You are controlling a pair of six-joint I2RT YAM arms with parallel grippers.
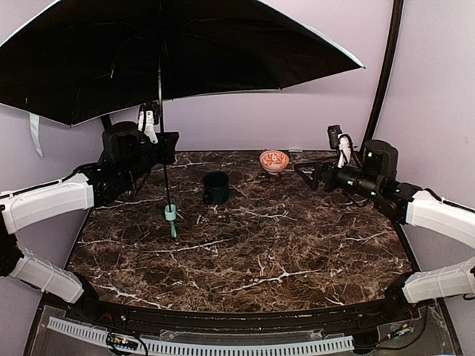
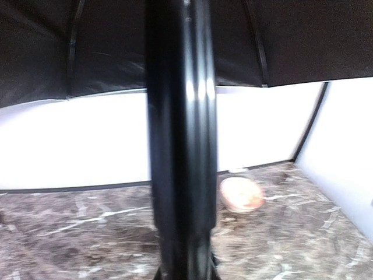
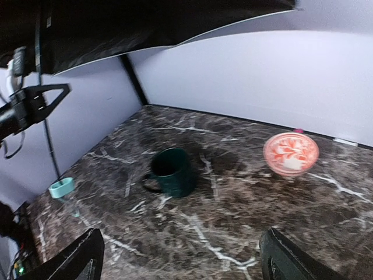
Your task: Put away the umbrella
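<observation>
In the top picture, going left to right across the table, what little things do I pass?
umbrella handle → mug → bowl

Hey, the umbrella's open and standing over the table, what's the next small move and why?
Probably bring the right end effector across to the shaft. The umbrella is fully spread, the left end effector grips the shaft upright, and the right one is open and empty, free to help collapse it.
</observation>
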